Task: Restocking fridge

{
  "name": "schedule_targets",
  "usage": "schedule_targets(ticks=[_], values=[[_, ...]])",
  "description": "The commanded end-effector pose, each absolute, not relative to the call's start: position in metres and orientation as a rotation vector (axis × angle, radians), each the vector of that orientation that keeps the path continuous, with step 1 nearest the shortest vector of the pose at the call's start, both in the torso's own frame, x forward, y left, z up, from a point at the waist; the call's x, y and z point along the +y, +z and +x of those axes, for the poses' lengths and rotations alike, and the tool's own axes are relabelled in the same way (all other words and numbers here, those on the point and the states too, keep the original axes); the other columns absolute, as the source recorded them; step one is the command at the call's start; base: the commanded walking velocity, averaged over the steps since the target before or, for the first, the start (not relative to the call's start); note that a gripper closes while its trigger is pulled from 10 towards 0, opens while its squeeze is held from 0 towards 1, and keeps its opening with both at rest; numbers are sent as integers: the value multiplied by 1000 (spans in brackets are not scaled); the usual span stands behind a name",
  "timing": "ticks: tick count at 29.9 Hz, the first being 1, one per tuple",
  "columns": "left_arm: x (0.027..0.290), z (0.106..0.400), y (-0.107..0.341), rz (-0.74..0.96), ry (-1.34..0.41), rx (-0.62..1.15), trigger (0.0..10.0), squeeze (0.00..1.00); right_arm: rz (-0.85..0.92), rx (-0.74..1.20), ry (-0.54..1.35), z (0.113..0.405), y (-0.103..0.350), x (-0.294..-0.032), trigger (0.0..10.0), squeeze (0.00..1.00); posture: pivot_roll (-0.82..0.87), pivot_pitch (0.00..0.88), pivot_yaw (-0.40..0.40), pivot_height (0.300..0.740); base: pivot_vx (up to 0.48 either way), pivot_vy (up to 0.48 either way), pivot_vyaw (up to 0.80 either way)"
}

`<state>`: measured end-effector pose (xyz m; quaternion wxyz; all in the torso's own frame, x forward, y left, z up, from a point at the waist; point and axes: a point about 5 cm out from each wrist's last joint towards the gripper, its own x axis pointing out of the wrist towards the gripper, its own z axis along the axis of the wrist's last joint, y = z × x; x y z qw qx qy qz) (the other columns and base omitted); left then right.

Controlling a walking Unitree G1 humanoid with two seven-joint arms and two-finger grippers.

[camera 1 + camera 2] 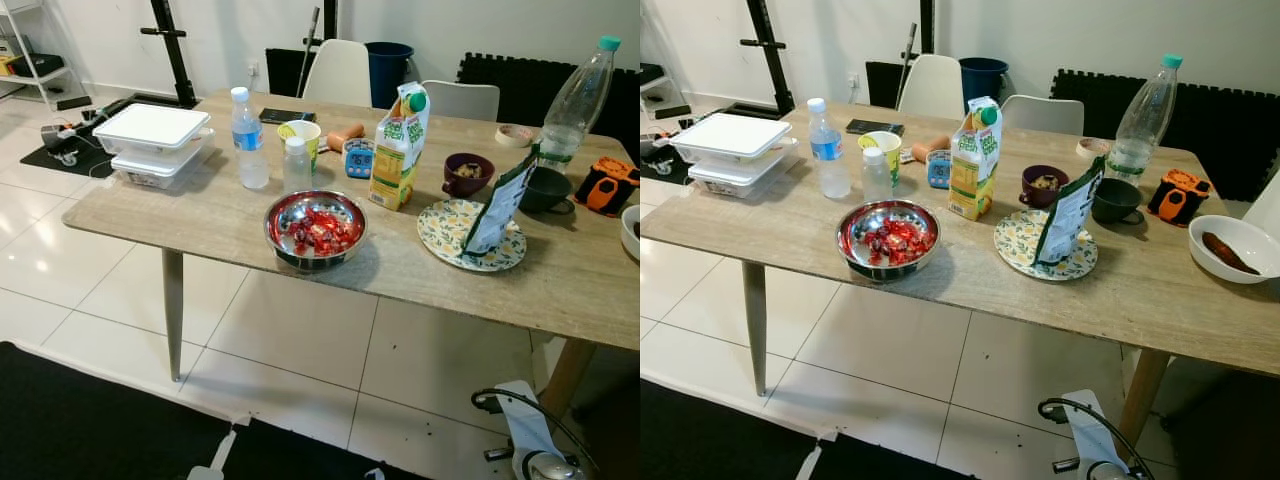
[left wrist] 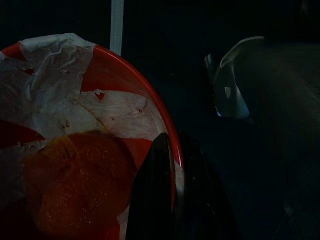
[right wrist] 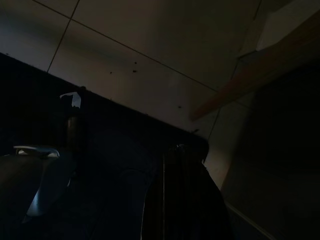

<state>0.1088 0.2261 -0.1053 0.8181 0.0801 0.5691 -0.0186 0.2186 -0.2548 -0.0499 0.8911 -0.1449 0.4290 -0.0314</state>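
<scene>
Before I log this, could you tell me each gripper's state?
Left gripper: shut on the red bowl rim.
Right gripper: cannot be told, too dark.

A pale wood-grain table (image 1: 200, 215) stood on white floor tiles (image 1: 100, 290). On it were a shiny silver bowl (image 1: 315, 230) of red pieces, a yellow and green juice carton (image 1: 398, 148), a clear bottle with a blue label (image 1: 248, 140), a cream plate with a yellow and green leaf pattern (image 1: 445, 235), a maroon cup (image 1: 467, 173), white boxes (image 1: 152, 140) and an orange and black object (image 1: 608, 186). In the left wrist view, a red bowl (image 2: 120, 75) held white paper and something orange.
</scene>
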Motion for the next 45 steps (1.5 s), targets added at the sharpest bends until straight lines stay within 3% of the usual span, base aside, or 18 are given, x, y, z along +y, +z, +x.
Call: schedule_targets(ticks=[1, 45], values=[[221, 100, -109, 162, -52, 1237, 10000, 0, -291, 881, -79, 219, -48, -258, 10000, 0, -94, 71, -33, 740, 0, 0, 0], [222, 99, -109, 158, -47, 1239, 10000, 0, -274, 900, -119, 207, -52, -268, 10000, 0, -96, 69, -43, 740, 0, 0, 0]])
